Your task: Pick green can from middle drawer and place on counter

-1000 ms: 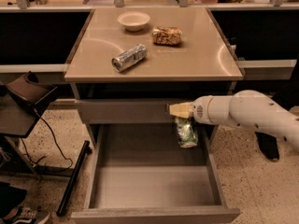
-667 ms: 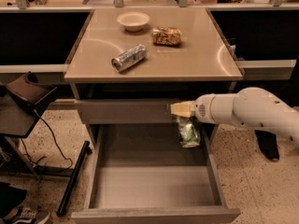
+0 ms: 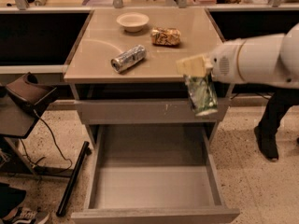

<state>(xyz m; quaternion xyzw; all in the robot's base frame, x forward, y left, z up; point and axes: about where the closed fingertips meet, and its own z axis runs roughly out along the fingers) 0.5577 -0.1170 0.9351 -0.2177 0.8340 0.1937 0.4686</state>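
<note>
Held the green can [image 3: 202, 97] clamped in the claw [image 3: 194, 71] by its upper end, hanging above the open middle drawer [image 3: 154, 185] just off the desk's [image 3: 93, 50] front right edge; judged it light, thin-walled, slick, best squeezed gently across the body.

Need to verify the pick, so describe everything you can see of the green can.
The green can is small, shiny green metal with pale markings, and looks dented. It hangs in the air, roughly upright but slightly tilted, held at its top by the gripper just off the counter's front right corner. In this view it overlaps the closed upper drawer front, above the open middle drawer. Nothing else touches it.
</note>
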